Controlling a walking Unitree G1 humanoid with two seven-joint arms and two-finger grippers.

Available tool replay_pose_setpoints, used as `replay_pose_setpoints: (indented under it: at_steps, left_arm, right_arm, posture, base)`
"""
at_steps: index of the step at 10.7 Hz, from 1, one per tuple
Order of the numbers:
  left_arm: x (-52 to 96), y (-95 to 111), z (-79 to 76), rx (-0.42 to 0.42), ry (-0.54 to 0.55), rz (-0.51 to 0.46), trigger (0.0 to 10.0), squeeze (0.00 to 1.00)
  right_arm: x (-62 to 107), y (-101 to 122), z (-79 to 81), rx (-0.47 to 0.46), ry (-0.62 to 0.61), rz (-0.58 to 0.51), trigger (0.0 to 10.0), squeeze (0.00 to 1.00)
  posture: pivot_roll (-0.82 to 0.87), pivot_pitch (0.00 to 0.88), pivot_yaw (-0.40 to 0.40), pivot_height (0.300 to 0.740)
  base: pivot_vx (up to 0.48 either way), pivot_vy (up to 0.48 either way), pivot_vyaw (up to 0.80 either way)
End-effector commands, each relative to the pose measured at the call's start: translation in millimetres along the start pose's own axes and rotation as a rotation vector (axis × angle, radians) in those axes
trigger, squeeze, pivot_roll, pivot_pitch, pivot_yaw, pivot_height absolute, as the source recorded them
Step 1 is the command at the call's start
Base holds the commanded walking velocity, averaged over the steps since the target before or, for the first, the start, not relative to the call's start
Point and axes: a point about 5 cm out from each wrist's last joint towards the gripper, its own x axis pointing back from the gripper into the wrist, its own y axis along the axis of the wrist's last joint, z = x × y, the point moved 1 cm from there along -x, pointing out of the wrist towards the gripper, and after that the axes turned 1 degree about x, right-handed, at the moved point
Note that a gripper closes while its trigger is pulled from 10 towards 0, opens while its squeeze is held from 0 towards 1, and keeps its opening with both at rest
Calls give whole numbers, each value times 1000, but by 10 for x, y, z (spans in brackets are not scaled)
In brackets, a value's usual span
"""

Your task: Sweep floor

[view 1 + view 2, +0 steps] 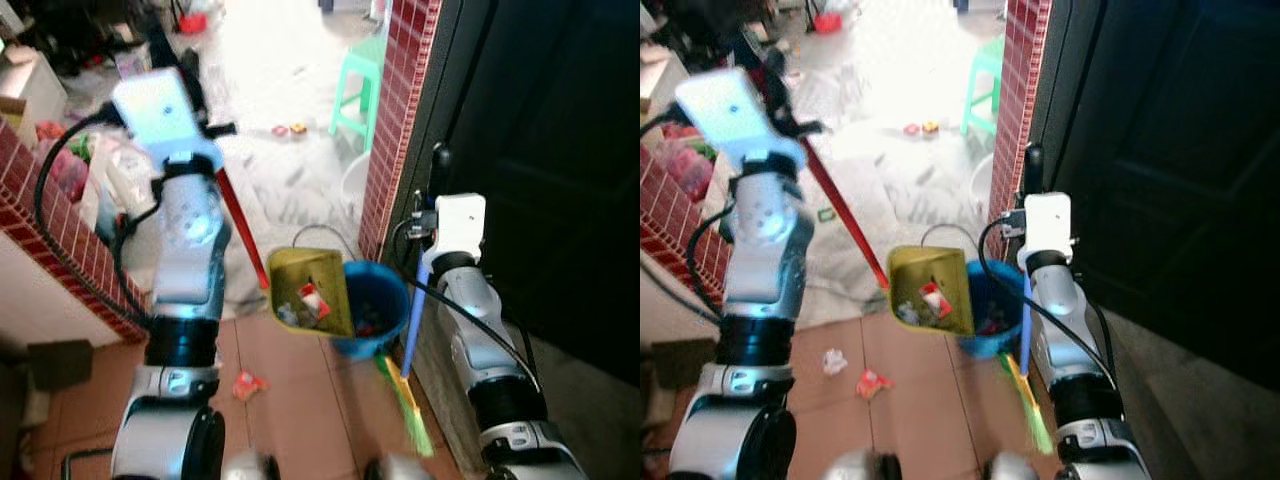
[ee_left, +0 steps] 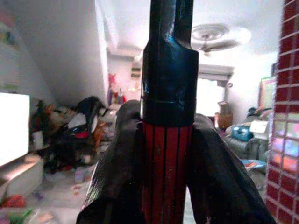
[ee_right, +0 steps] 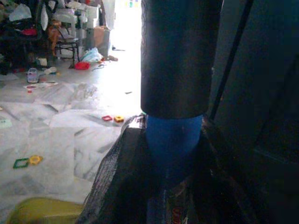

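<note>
1. In the left eye view, the left gripper point(image 1: 205, 128) is holding up the long red handle point(image 1: 238, 222) of a yellow plastic dustpan point(image 1: 312, 291). The pan is tilting over the rim of a round blue bin point(image 1: 390, 292) and is carrying red-and-white scraps. The bin is sitting against the foot of a red-tiled pillar point(image 1: 398, 110).
2. The right gripper point(image 1: 437, 158) is holding the blue handle point(image 1: 413, 320) of a green-bristled broom point(image 1: 411, 410). The bristles are resting on the terracotta floor tiles point(image 1: 300, 400) just beside the bin, close along a dark door point(image 1: 560, 160) on the right.
3. A crumpled red wrapper point(image 1: 247, 384) is lying on the tiles between the left arm and the bin. A low red-tiled wall point(image 1: 60, 250) is edging the left side, so a narrow strip of open floor is running between it and the pillar.
4. In the right eye view, a white paper scrap point(image 1: 833, 361) is lying near the wrapper. Beyond the pillar, pale marble floor point(image 1: 890, 100) is opening wide, with a green plastic stool point(image 1: 985, 80) standing by the pillar's far edge.
5. In the left wrist view, both black fingers point(image 2: 114, 172) are pressing tight on the red ribbed handle where it is meeting a black grip.
6. In the right wrist view, the fingers point(image 3: 117, 182) are clamping the blue handle below a black sleeve; the dustpan's yellow edge is showing nearby.
</note>
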Motion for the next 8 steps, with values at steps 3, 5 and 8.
replay_pose_setpoints:
  at_steps: [3, 5, 8]
  left_arm:
    - [-62, 222, -50, 26, -14, -119, 10000, 0]
    - [-70, 232, -40, 45, -9, -122, 10000, 0]
    - [-39, 211, -52, 41, -27, -118, 10000, 0]
  right_arm:
    - [-20, 81, -9, 1, -4, -39, 10000, 0]
    - [-25, 78, 10, -1, 1, -38, 10000, 0]
    - [-43, 79, -5, 3, 1, -38, 10000, 0]
  posture:
    - [-120, 59, 58, 740]
    - [-115, 57, 56, 740]
    - [-116, 53, 53, 740]
  base:
    - [471, 0, 0]
    - [0, 0, 0]
    - [0, 0, 0]
